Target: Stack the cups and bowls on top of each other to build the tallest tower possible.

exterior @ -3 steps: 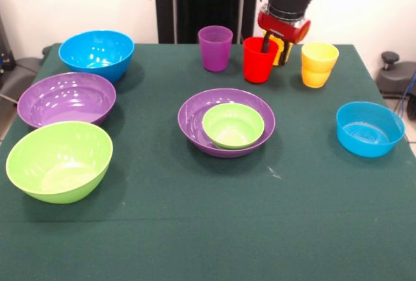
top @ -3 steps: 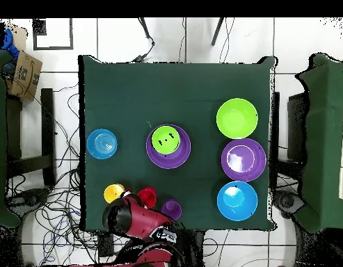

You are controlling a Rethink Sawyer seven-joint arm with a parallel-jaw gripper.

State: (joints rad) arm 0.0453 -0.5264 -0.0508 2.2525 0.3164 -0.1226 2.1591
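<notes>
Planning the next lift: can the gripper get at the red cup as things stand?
Probably yes. The gripper is already at the red cup, one finger seemingly inside its rim. The purple cup and yellow cups stand apart on either side.

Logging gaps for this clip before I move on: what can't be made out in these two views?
- Gripper state: front view, its tips sit at the red cup; grip or not is unclear.
- Overhead view: the arm covers part of the red cup and hides the gripper.
- Yellow cups: front view suggests two nested; the overhead view shows only one rim.
- Arm above the wrist: cut off by the front view's top edge.
</notes>
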